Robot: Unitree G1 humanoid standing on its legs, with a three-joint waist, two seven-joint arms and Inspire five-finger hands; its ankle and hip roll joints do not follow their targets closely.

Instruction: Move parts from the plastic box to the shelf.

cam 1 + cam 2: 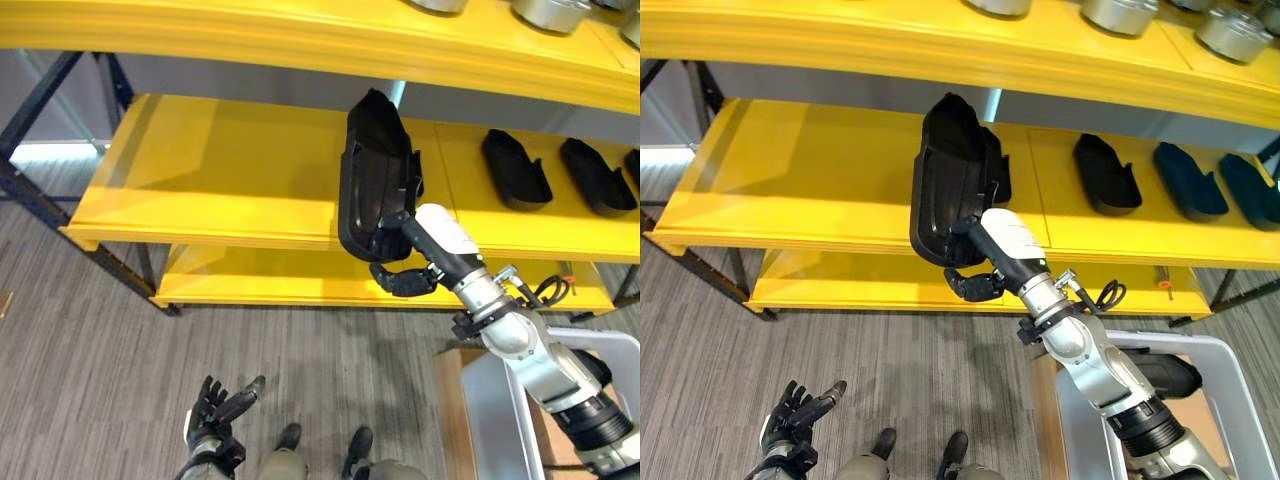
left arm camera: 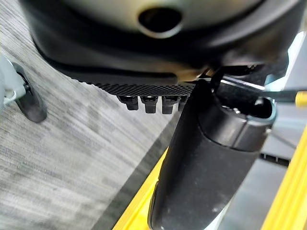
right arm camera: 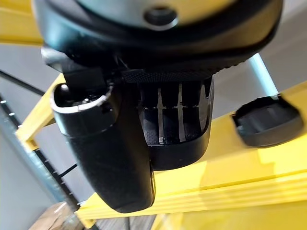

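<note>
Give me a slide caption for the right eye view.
Right hand holds a black part at the yellow shelf.

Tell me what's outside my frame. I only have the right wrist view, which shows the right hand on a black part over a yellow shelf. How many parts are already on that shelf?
Observer: Four black moulded plastic parts lie in a row on the middle yellow shelf board. They are behind and to the right of the long black plastic part held by the right hand.
Operator: Left hand?
Observer: The left hand hangs low over the grey floor, open and empty.
Operator: Anything in the box?
Observer: The grey plastic box at lower right holds at least one dark part.
</note>
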